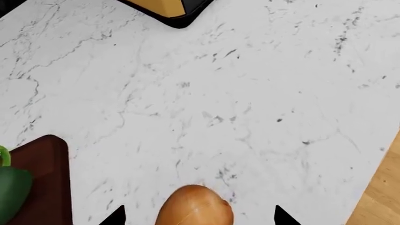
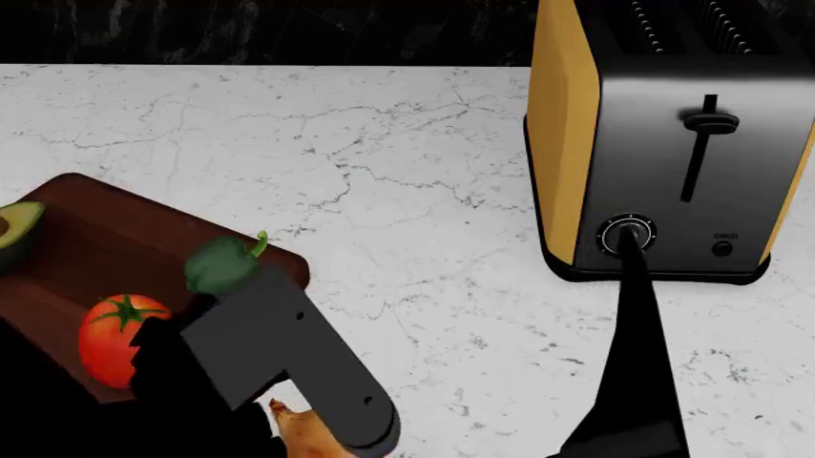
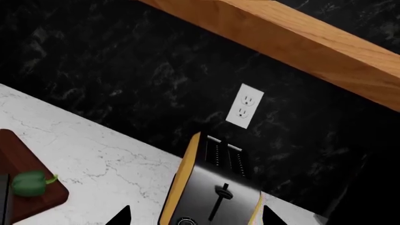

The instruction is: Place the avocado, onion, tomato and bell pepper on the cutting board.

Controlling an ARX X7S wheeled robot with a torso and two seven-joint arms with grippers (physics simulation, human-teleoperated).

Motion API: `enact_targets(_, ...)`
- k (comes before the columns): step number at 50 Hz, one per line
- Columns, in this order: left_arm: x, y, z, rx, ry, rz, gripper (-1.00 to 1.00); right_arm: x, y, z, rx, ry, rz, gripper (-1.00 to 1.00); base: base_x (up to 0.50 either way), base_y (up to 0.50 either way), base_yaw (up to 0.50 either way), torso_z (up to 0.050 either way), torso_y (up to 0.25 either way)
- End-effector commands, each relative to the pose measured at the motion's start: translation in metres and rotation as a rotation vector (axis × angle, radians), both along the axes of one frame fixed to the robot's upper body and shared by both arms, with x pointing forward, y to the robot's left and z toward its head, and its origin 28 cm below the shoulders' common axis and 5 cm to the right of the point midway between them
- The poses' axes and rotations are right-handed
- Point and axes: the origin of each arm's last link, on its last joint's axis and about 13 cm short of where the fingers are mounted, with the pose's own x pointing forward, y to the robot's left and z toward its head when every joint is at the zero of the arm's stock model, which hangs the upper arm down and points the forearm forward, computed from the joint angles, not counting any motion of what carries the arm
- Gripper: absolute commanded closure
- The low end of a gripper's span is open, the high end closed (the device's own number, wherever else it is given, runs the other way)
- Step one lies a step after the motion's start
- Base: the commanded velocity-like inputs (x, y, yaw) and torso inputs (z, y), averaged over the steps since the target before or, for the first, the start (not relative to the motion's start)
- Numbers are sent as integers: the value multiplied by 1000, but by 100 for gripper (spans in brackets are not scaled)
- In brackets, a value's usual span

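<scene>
left gripper (image 1: 196, 216) open around onion (image 1: 194, 206), just beside cutting board (image 2: 90, 250) holding bell pepper (image 2: 219, 264), tomato (image 2: 117, 334), avocado (image 2: 15, 234); right gripper's width unclear.

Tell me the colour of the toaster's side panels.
Yellow-orange, on the dark-fronted, slotted metal toaster; the head view shows it best.

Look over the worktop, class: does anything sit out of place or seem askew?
Nothing looks spilled or damaged. The onion is the odd one out: it sits between the left pincer's fingertips, off the cutting board, where the avocado, tomato and bell pepper already lie. The pepper rests near the board's corner.
</scene>
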Motion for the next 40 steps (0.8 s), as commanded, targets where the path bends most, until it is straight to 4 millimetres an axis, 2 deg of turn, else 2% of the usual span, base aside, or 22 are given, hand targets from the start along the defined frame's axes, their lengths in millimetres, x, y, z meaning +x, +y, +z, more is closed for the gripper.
enact_targets(1, 11, -8, -9, -11, 25, -31, -100, 2, -1, -4, 8, -22, 20, -100, 0, 0, 0, 0, 0)
enact_targets(14, 11, -7, -26, 4, 70, -12, -100, 3, -2, -11, 20, -12, 23, -100, 0, 0, 0, 0, 0)
enact_targets(34, 13, 3, -45, 13, 103, 41, -100, 1, 1, -10, 16, -14, 28, -100, 0, 0, 0, 0, 0)
enact_targets(35, 12, 3, -44, 11, 98, 40, 100, 2, 1, -10, 16, -14, 30, -100, 0, 0, 0, 0, 0)
enact_targets(40, 8, 5, -37, 2, 49, 29, 100, 2, 2, -11, 17, -13, 37, -100, 0, 0, 0, 0, 0)
